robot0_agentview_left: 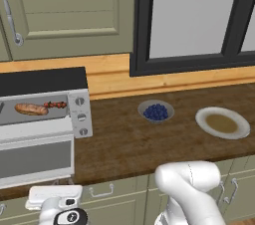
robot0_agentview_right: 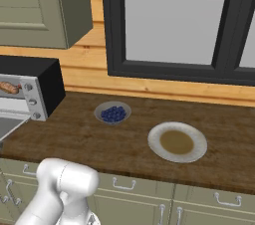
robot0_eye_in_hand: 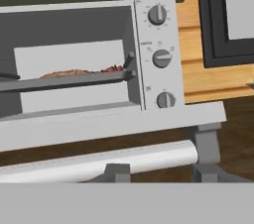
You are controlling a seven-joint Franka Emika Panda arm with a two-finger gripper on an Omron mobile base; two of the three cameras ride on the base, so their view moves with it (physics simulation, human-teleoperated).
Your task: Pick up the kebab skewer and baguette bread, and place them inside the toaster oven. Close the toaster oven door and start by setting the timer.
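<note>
Claw fingers sit too low in the hand view to make out, so I cannot tell if the claw is loose or squeezed tight.

From the left base camera, the toaster oven (robot0_agentview_left: 45, 104) stands at 9 o'clock on the wooden counter (robot0_agentview_left: 129, 139). Its door (robot0_agentview_left: 36, 157) hangs down open. The baguette bread (robot0_agentview_left: 31, 109) and the kebab skewer (robot0_agentview_left: 56, 104) lie side by side on the rack inside, both long ways left to right. The robot's hand (robot0_agentview_left: 57, 204) is low at 7 o'clock, just under the door's front edge. I think closing the door comes next, pushing up. A bowl of blueberries (robot0_agentview_left: 156, 112) and a plate (robot0_agentview_left: 222, 123) sit well off to the right.

From the right base camera, the oven is at 9 o'clock, with the blueberries and the plate in the middle. Nothing blocks the door.

From the hand camera, the door's silver handle bar (robot0_eye_in_hand: 99, 161) lies across at 6 o'clock, very near. Three knobs (robot0_eye_in_hand: 162, 58) stand in a column at 1 o'clock.
</note>
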